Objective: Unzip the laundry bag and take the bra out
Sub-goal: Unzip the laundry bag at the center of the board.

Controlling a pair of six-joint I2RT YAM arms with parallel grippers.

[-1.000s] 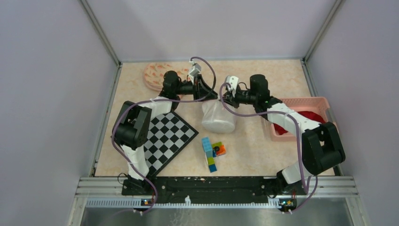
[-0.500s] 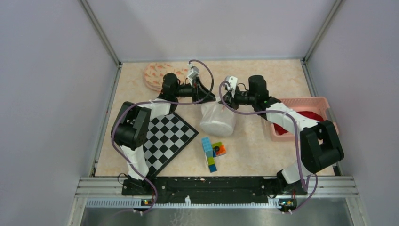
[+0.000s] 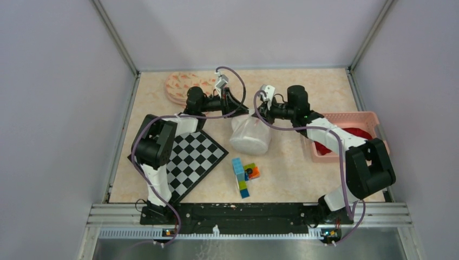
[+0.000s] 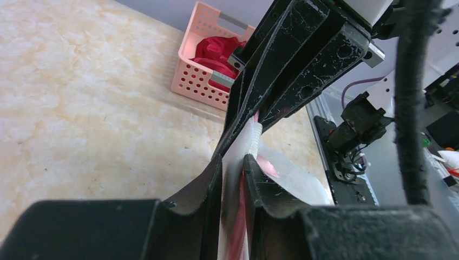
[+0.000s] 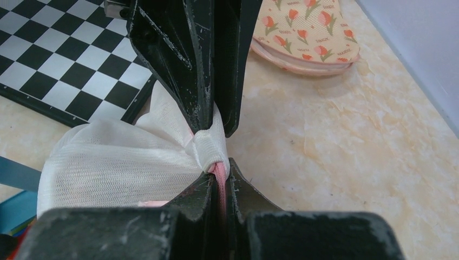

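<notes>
Right wrist cam: left gripper [image 4: 234, 160] and right gripper [image 5: 219, 171] pinch the soft, light laundry bag [image 5: 103, 157] at its 12 o'clock seam, good hold

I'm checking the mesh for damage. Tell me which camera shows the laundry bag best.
Right wrist: the laundry bag fills the lower left, white mesh weave and pinched edge plain. Top external shows the whole bag, small and distant. Left wrist catches only a sliver between black fingers.
</notes>
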